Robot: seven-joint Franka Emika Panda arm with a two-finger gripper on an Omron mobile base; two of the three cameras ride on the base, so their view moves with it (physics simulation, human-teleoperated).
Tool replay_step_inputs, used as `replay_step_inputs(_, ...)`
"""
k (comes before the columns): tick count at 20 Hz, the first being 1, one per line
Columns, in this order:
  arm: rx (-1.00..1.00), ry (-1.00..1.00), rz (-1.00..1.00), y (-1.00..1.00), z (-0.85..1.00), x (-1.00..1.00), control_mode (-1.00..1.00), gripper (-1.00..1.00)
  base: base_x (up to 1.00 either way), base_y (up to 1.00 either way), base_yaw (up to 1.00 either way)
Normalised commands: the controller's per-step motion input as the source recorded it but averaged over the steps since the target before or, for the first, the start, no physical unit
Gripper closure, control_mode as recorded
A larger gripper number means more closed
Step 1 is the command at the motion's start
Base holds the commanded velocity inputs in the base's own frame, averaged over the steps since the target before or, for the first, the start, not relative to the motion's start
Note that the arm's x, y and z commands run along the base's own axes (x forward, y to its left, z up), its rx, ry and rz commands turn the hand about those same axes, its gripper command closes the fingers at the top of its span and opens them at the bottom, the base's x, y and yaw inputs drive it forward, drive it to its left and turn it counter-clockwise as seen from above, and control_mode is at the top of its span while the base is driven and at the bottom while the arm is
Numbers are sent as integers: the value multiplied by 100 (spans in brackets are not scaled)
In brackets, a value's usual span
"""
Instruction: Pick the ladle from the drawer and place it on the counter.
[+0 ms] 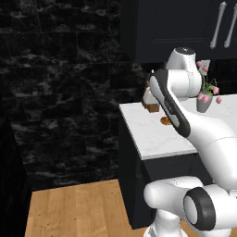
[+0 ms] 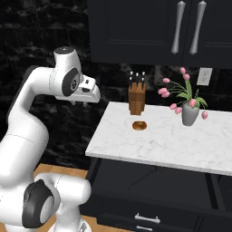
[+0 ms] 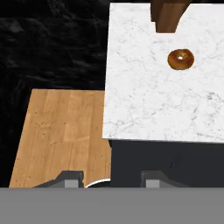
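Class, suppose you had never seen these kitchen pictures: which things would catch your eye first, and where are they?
The pink tulips in a grey vase stand out on the white marble counter, toward its back. Left of them stands a wooden knife block, with a brown doughnut just in front. The white arm's gripper hangs off the counter's left end.

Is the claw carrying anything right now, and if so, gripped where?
Nothing is held. The claw hangs open, fingertips apart with bare floor and the drawer between them, off the counter edge. No ladle in its grip.

White marble counter (image 2: 149, 145) atop black cabinets; black drawer (image 2: 154, 183) pulled open below, ladle w/in indiscernible
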Motion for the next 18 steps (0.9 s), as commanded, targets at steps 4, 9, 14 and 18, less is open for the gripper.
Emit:
replay_step_inputs(4, 0, 0, 0, 0, -7, -11, -100, -100, 0, 0, 0)
replay_step_inputs(9, -1, 0, 0, 0, -44, -36, -100, -100, 0, 0, 0)
replay_step_inputs(14, -3, 0, 0, 0, -83, -46, -100, -100, 0, 0, 0)
replay_step_inputs(18, -1, 0, 0, 0, -78, -48, -100, -100, 0, 0, 0)
